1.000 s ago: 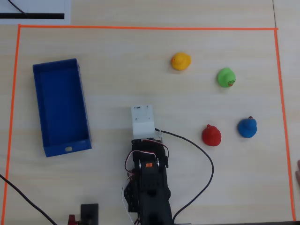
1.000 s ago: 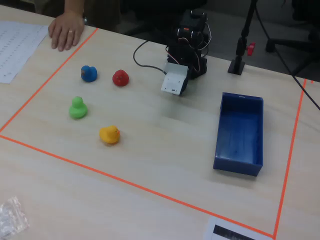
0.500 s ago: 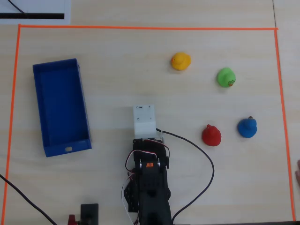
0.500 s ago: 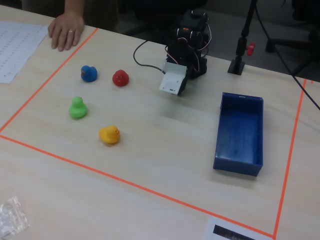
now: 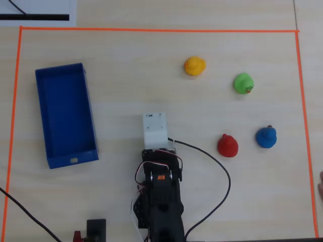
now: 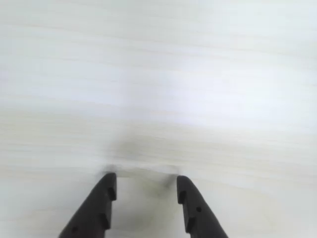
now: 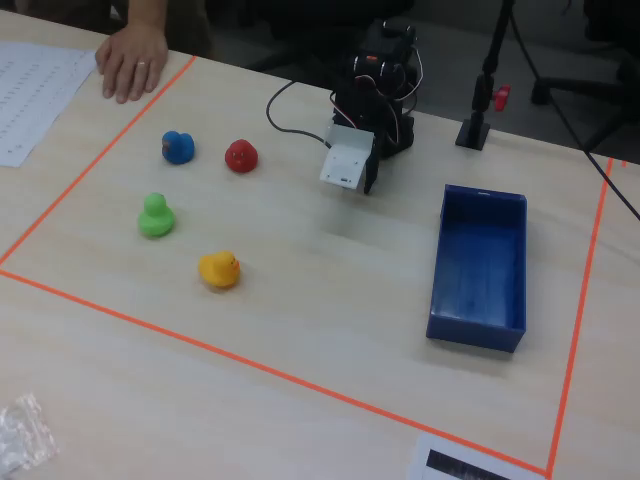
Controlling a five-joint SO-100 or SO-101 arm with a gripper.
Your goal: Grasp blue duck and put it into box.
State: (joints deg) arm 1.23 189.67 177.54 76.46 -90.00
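Hovering over bare tabletop, the gripper (image 6: 143, 186) has its 2 fingers (image 6: 99, 203) spread and empty. In the overhead view the blue duck (image 5: 266, 137) sits well off to its right, just past the red duck (image 5: 227, 145) (nearer the arm), so the reach must swing right. The box (image 5: 50, 121) lies on the opposite, left side.

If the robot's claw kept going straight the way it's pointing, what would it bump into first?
Probably just the bare table. In the wrist view the gripper is open and aims at empty wood, with no duck or box ahead. How far off the table is can't be judged.
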